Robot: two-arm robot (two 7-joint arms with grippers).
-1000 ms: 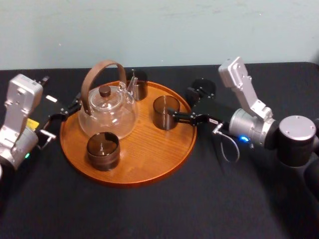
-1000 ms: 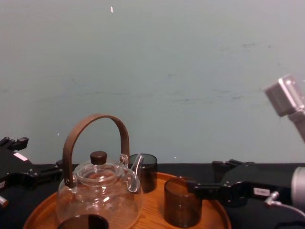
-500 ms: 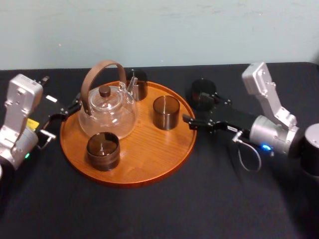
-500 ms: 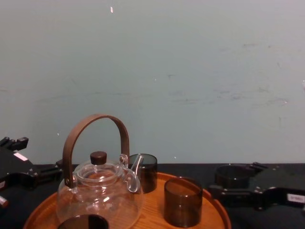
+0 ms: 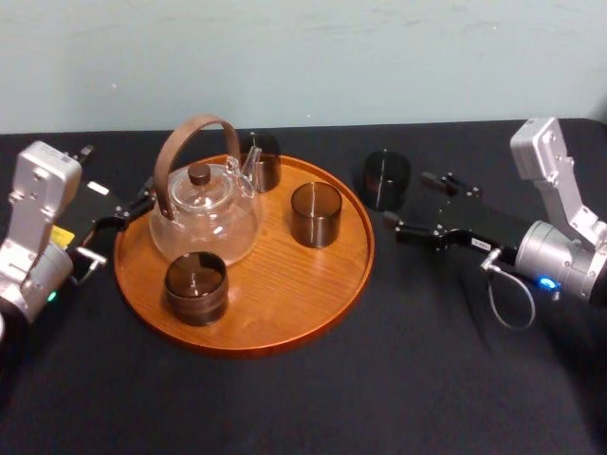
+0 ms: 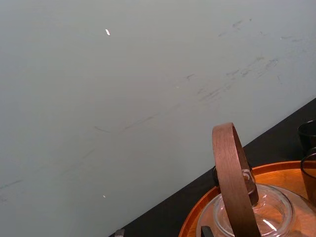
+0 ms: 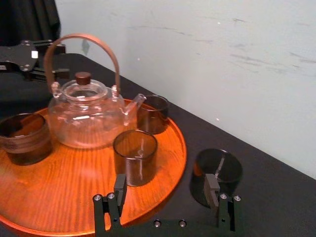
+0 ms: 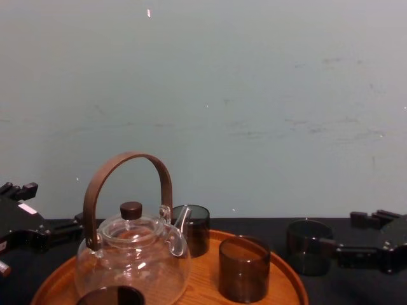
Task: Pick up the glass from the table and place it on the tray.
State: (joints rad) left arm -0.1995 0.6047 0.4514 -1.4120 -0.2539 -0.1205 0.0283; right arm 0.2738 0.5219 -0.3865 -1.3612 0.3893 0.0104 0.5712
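One dark smoky glass (image 5: pixel 386 178) stands on the black table (image 5: pixel 398 379), just past the right rim of the round wooden tray (image 5: pixel 303 303). My right gripper (image 5: pixel 410 201) is open and empty, low over the table to the right of the tray. In the right wrist view the glass (image 7: pixel 217 173) stands just ahead of one finger (image 7: pixel 212 190), not between the two. The chest view has the glass (image 8: pixel 308 244) just left of the right gripper (image 8: pixel 346 236). My left gripper (image 5: pixel 116 176) rests at the tray's left edge, open and empty.
On the tray stand a clear glass teapot (image 5: pixel 204 213) with a brown hoop handle and three more dark glasses: right of the pot (image 5: pixel 316 214), in front (image 5: pixel 196 286) and behind (image 5: pixel 261 161). Bare tabletop stretches along the front and right.
My right gripper has drawn back to the right, away from the glass on the tray's right side, off the tray and onto the table side. The left arm has not moved.
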